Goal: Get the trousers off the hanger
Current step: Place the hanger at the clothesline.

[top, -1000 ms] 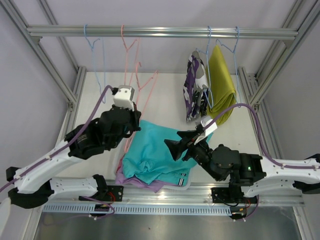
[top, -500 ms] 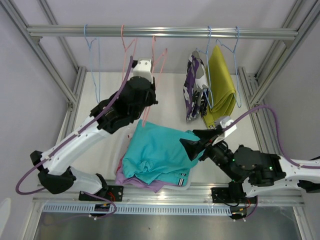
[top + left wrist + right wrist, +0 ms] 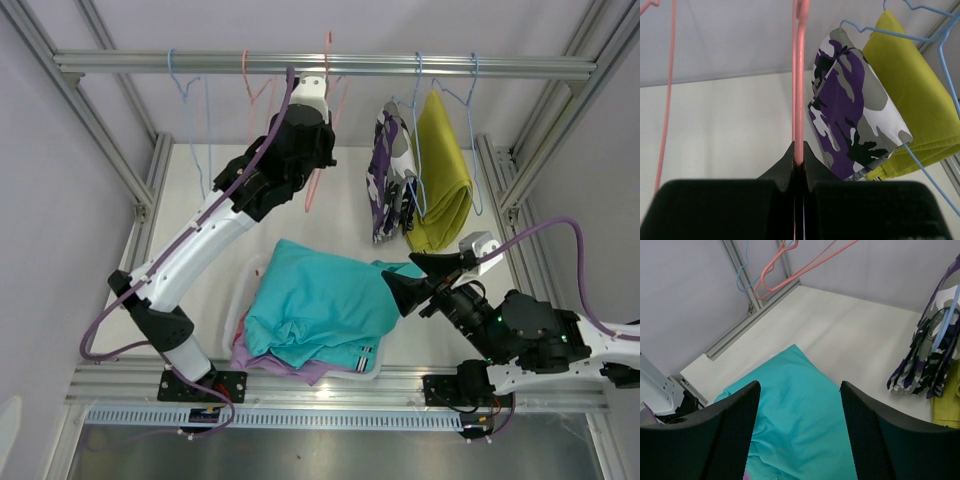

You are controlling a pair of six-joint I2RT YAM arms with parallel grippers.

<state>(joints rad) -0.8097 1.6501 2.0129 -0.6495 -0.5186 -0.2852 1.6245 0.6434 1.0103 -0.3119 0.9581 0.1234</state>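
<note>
We note bright, even, diffuse light from overhead in all three views, with no hard glare. Shadows on the white table (image 3: 350, 215) are faint and soft, and the top rail (image 3: 150, 63) carries a mild sheen. Left wrist view: the left gripper (image 3: 799, 162) is a blurred black mass, the pink hanger (image 3: 799, 75) softens near it, and the camouflage trousers (image 3: 850, 125) are sharp. Right wrist view: the right gripper (image 3: 800, 385) is soft-edged up close, and the teal trousers (image 3: 800, 430) are crisp.

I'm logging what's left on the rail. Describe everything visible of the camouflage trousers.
The camouflage trousers are soft-looking cloth patterned in purple, white, grey and black. They are folded over a blue hanger hooked on the rail. They hang down right of centre in the frame, close beside the mustard trousers.
</note>
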